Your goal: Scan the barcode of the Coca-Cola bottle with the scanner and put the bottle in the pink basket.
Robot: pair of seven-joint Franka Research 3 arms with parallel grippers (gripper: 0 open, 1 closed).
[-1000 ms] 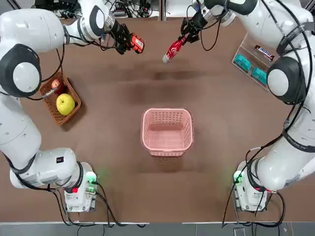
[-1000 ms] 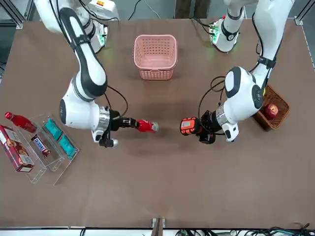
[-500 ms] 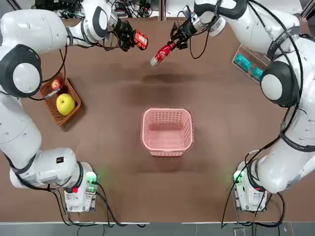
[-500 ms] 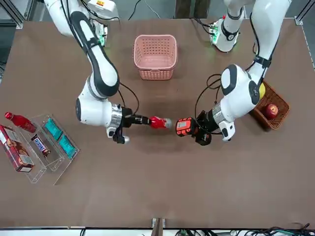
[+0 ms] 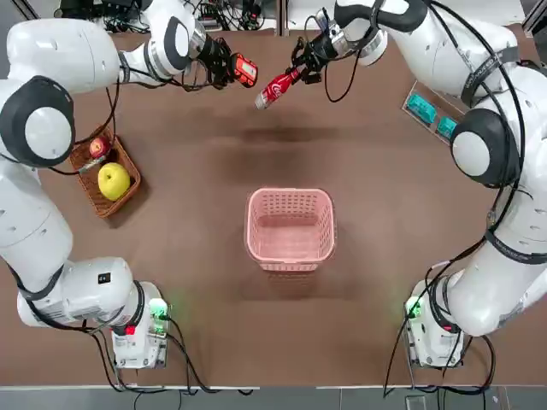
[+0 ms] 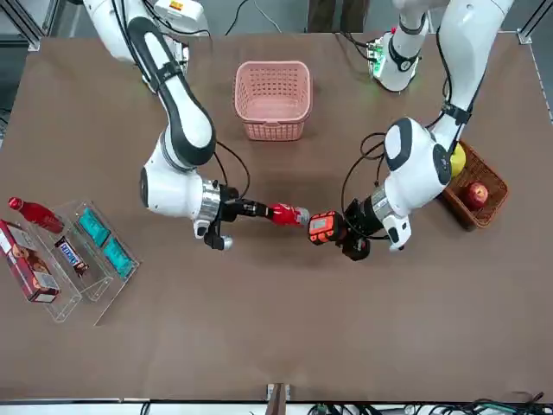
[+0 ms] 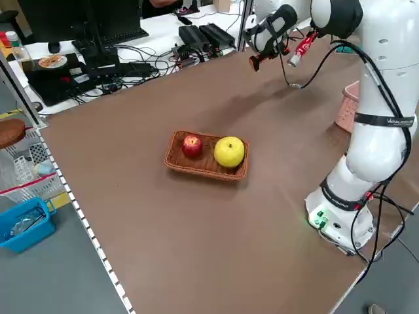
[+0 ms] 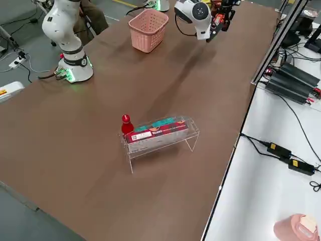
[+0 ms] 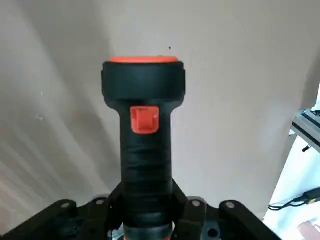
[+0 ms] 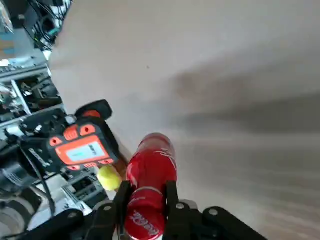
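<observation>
Right gripper, clamped on Coca-Cola bottle, beside scanner; left gripper clamped round scanner's handle. Bottle risks knocking scanner if advanced further.

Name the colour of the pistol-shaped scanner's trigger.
Orange-red; the left wrist view shows it best.

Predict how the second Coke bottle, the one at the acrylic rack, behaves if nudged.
The red bottle probably tips over: it stands upright. Its walls likely stay fairly stiff, being smooth and undented. The clear rack might check it on one side.
</observation>
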